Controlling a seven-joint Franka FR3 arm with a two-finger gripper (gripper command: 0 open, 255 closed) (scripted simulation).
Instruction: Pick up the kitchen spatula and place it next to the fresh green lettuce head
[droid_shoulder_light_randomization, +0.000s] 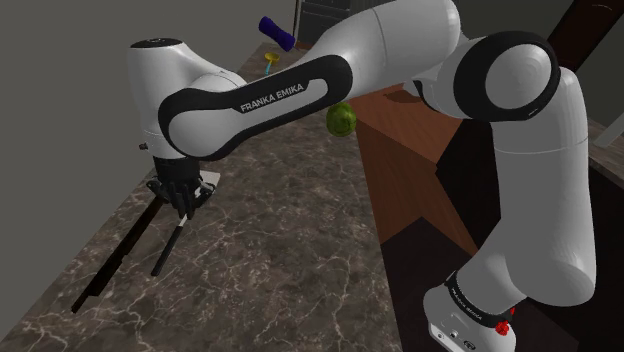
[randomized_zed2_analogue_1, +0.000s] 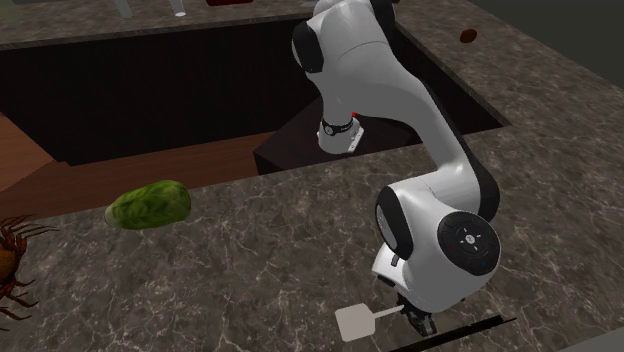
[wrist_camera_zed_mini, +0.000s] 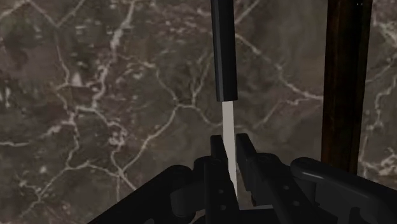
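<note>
The kitchen spatula lies on the dark marble counter (droid_shoulder_light_randomization: 280, 250), with a pale flat blade (randomized_zed2_analogue_1: 354, 320), a pale thin shaft (wrist_camera_zed_mini: 228, 124) and a black handle (wrist_camera_zed_mini: 222, 51). My gripper (wrist_camera_zed_mini: 229, 162) reaches down to the counter and is shut on the shaft, one finger on either side. In the shoulder view the gripper (droid_shoulder_light_randomization: 183, 195) is at the left, with the blade (droid_shoulder_light_randomization: 208, 180) just beside it and the handle (droid_shoulder_light_randomization: 168, 250) pointing toward the near edge. The green lettuce head (randomized_zed2_analogue_1: 150, 204) lies near the counter's edge, well away from the gripper (randomized_zed2_analogue_1: 418, 322); the arm partly covers the lettuce (droid_shoulder_light_randomization: 341, 120).
A long dark rod (droid_shoulder_light_randomization: 120, 255) lies close beside the spatula, roughly parallel to it (wrist_camera_zed_mini: 347, 83). A blue object (droid_shoulder_light_randomization: 275, 32) and a small yellow-green one (droid_shoulder_light_randomization: 270, 62) sit at the far end. A lower brown wooden surface (droid_shoulder_light_randomization: 400, 150) borders the counter. A spiny reddish-brown thing (randomized_zed2_analogue_1: 10, 260) shows at the edge.
</note>
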